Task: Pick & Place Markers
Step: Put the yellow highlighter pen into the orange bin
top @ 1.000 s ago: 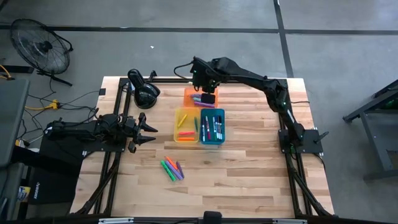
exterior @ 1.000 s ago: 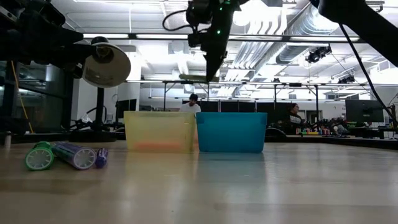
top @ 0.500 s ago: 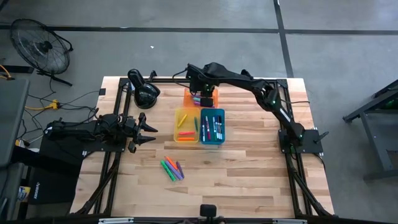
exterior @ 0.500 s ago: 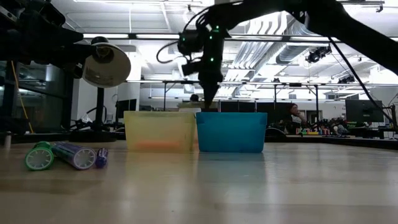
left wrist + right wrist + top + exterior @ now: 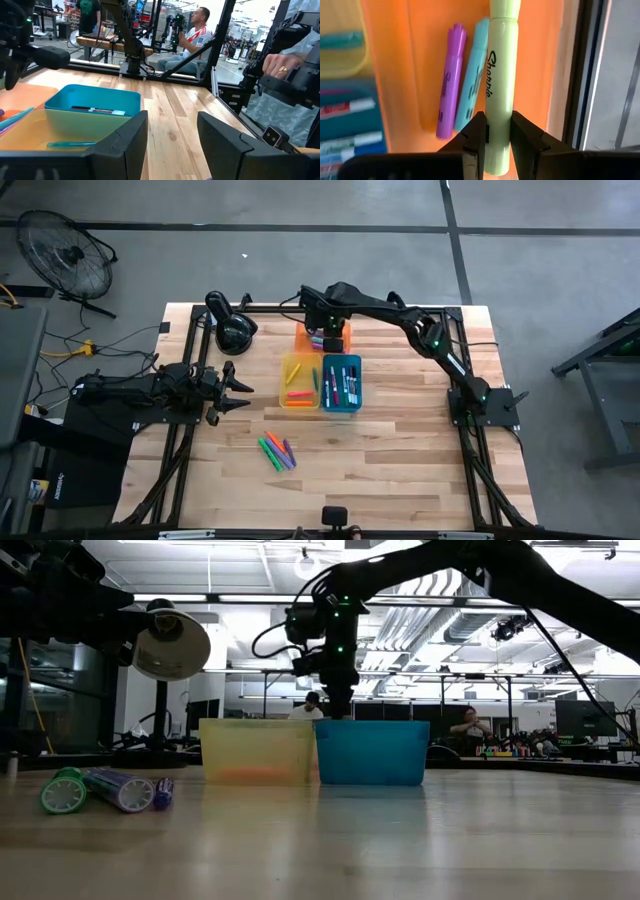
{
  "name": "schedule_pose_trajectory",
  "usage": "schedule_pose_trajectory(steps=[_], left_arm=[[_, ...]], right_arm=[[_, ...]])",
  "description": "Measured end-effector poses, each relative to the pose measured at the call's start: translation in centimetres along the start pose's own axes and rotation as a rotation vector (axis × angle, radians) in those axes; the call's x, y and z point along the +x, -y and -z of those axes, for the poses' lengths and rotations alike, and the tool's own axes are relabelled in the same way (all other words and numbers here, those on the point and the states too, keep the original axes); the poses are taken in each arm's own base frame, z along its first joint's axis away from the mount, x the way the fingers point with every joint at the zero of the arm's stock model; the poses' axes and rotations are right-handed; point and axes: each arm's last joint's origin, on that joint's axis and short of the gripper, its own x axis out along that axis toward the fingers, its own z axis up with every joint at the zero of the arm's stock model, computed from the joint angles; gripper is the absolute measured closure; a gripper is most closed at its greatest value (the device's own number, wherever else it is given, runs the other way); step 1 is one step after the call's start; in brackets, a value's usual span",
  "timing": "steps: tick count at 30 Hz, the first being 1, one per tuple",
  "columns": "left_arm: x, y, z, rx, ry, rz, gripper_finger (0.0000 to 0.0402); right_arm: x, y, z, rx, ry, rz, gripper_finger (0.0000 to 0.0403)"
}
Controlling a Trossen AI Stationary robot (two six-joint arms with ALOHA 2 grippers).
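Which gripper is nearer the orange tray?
Right. The right gripper hangs directly over the orange tray, holding a yellow-green marker; the left gripper waits well off near the table's left edge.

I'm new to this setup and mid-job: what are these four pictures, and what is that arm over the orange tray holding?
Two dark robot arms work at a wooden table. One picture looks straight down, one looks level across the tabletop, and one comes from each wrist. The right gripper is over the orange tray, shut on a light green highlighter; a purple marker and a light blue marker lie inside. Beside it sit a yellow tray and a blue tray. Loose markers lie nearer the front. The left gripper waits open at the left.
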Motion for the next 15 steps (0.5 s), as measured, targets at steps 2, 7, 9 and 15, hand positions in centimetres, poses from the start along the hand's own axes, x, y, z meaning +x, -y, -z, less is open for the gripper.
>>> schedule_pose_trajectory(steps=[2,7,9,15], left_arm=[[0.0,0.0,0.0,0.000,0.000,0.000,0.0232],[0.0,0.0,0.0,0.000,0.000,0.000,0.0232],[0.0,0.0,0.0,0.000,0.000,0.000,0.0232],[0.0,0.0,0.0,0.000,0.000,0.000,0.0232]], right_arm=[[0.4,-0.2,0.0,-0.005,-0.016,-0.002,0.0346],[1.3,-0.4,0.0,-0.007,-0.046,-0.016,0.0346],[1.2,-0.3,-0.2,-0.004,-0.026,-0.007,0.0346],[1.5,-0.3,-0.4,0.001,-0.013,-0.023,0.0346]])
